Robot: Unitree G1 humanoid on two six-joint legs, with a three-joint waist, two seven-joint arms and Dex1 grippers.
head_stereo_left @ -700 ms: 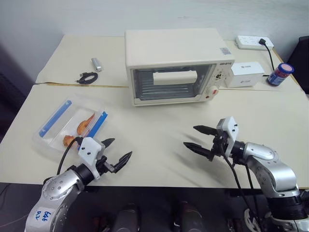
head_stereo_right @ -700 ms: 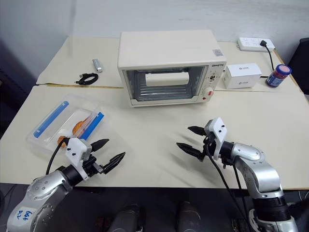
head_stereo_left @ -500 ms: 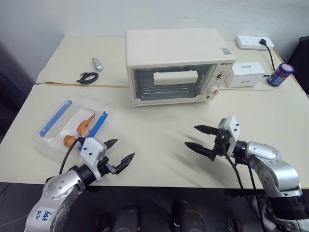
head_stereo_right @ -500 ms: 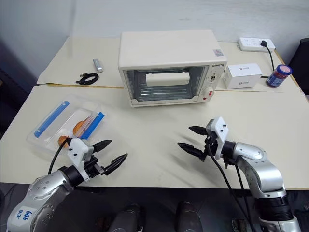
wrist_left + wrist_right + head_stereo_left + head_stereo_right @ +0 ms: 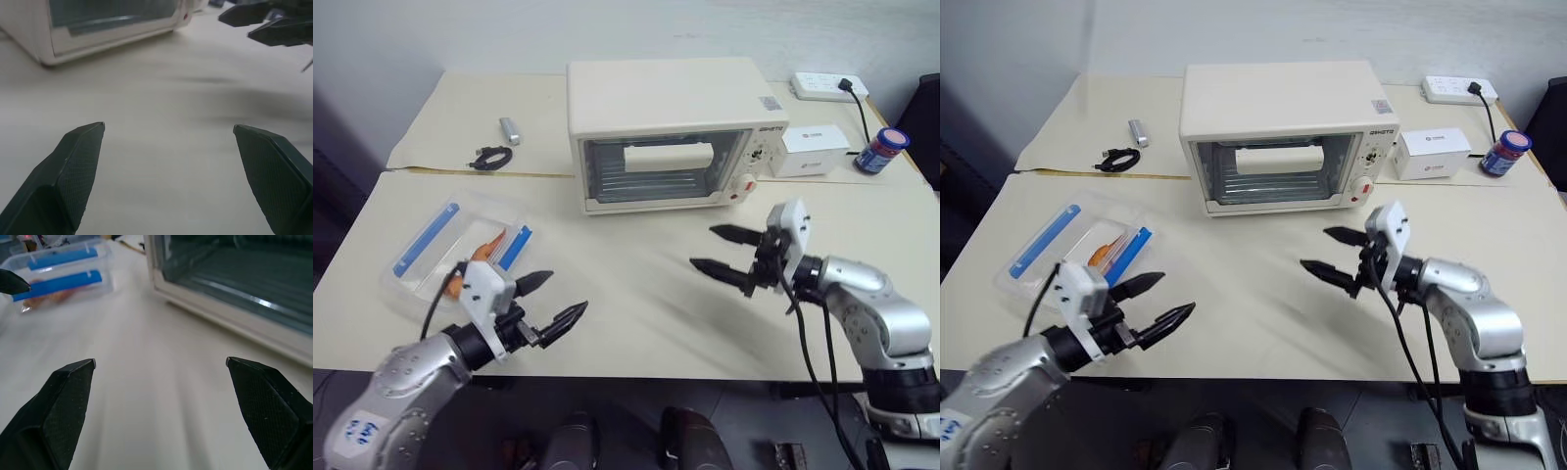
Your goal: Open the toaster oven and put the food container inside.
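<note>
The cream-white toaster oven point(image 5: 666, 132) stands at the back middle of the table with its glass door shut and the white bar handle point(image 5: 668, 157) across it. At the front left lies the food container point(image 5: 450, 250), clear with blue clip strips and orange food inside. My left gripper point(image 5: 565, 294) hovers open just right of the container, empty. Out in front of the oven's right end, my right gripper point(image 5: 702, 246) is open and empty, pointing left. The right wrist view has the oven door point(image 5: 234, 279) and the container point(image 5: 63, 279) beyond the open right gripper point(image 5: 160, 362).
Behind the oven's right side sit a small white box point(image 5: 813, 150), a blue jar with a red lid point(image 5: 883, 149) and a power strip point(image 5: 827, 86). A black cable point(image 5: 489, 157) and a silver stick point(image 5: 510, 129) lie at the back left. A seam joins two tabletops.
My right gripper has risen and moved nearer the oven front. The left hand has lifted a little beside the container. Both stay open and empty.
</note>
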